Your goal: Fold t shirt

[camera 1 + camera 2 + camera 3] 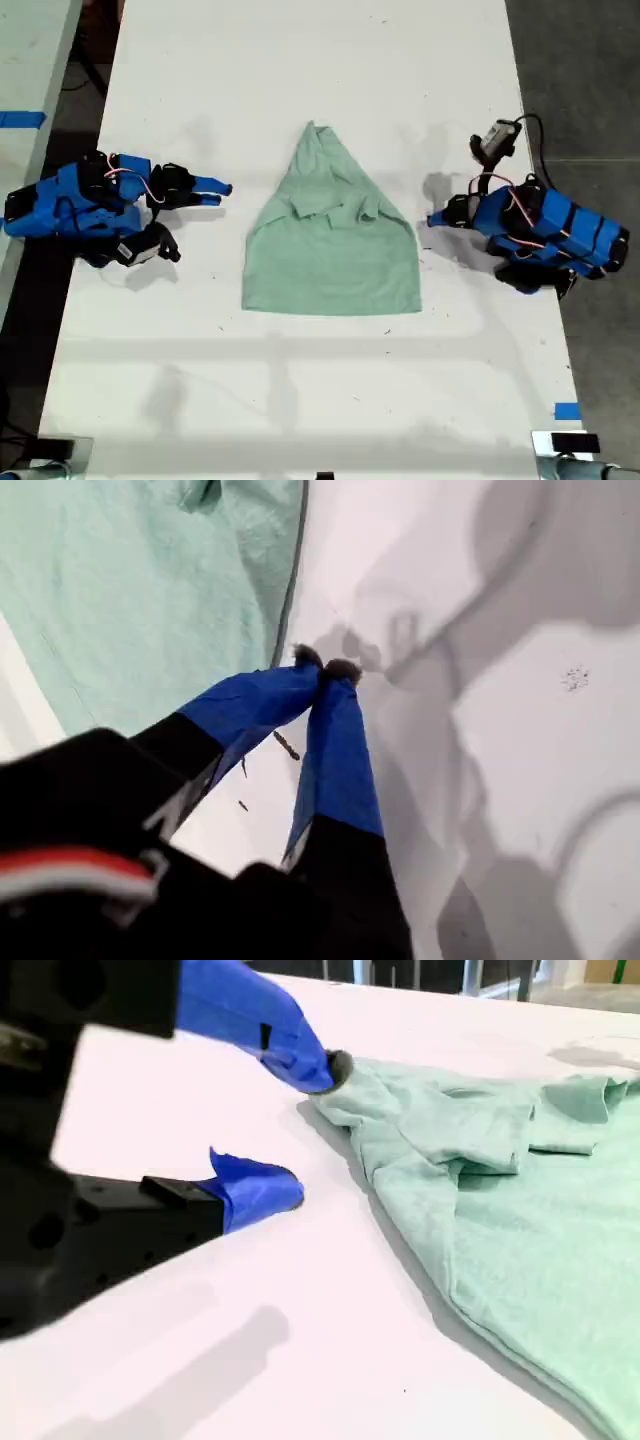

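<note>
The pale mint-green t shirt [330, 255] lies flat on the white table [300, 400], its sleeves folded inward and its top narrowing to a point. My first gripper [433, 219] is at the exterior view's right, shut and empty. In its wrist view the first gripper [325, 668] has its tips together just beside the t shirt [130, 590] edge. My second gripper [218, 188] is at the exterior view's left, apart from the cloth. Seen from its wrist, the second gripper [312, 1130] is open with nothing between the jaws, and the t shirt [500, 1190] lies beyond it.
A blue tape mark [567, 410] sits near the table's front edge at the exterior view's right. Another blue tape mark [20, 120] is on a neighbouring surface at that view's left. Dark floor borders the table on both sides.
</note>
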Robot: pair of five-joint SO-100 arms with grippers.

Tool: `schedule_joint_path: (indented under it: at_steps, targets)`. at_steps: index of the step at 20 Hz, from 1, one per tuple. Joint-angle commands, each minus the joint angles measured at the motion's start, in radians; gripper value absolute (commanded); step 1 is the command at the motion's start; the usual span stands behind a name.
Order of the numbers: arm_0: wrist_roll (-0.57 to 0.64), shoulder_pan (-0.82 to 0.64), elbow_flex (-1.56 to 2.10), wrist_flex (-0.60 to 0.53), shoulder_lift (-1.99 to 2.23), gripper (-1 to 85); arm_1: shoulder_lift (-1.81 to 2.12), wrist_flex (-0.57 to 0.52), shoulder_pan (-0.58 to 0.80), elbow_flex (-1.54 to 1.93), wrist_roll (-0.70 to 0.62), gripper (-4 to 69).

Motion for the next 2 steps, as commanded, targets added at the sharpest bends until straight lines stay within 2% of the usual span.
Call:
schedule_joint_path:
  at_steps: [1,2]
  targets:
    - [0.009,0.008,0.041,0.002,0.000,14.6,0.011,-0.023,-0.002,0.057,-0.003,1.2]
    - [0.009,0.008,0.041,0.002,0.000,14.6,0.011,-0.023,-0.006,0.057,0.000,1.2]
